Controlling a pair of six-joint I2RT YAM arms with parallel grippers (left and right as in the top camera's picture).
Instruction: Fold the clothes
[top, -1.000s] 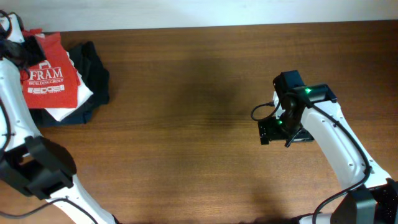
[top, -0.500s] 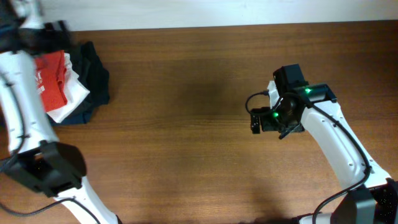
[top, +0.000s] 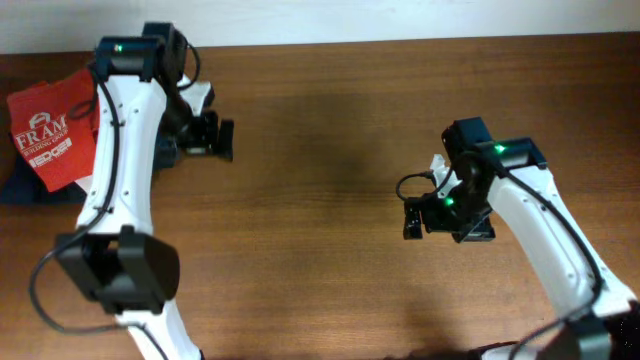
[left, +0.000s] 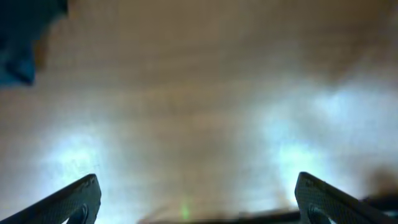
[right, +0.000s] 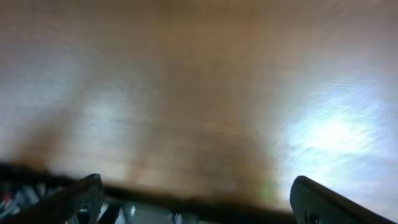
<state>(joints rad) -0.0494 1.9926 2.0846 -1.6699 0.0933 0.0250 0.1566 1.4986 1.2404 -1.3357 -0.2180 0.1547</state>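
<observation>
Orange-red T-shirt (top: 45, 140) is parked at the far left end of the desk (top: 320, 270), close to the back edge. It sits a bit tilted with the white lettering facing up. It looks folded into a compact shape, though part of it is hidden behind the left arm, so I wouldn't swear to how neat it is. It's lying on top of a dark garment (top: 20, 187) that pokes out below it at the left edge.

Left pincer (top: 227, 140) is to the right of the shirt, over bare wood, pointing almost straight down at the desk and not touching the cloth. In the left wrist view its fingers (left: 78, 199) stand wide apart with nothing between them but desk, plus a blurry dark blue bit of cloth (left: 25, 37) in the top left corner.

Right pincer (top: 408, 218) is over on the right half, well apart from the clothes. It's spread wide and empty too: the right wrist view shows its fingers (right: 323, 199) at both lower corners and only smeared wood grain between.
</observation>
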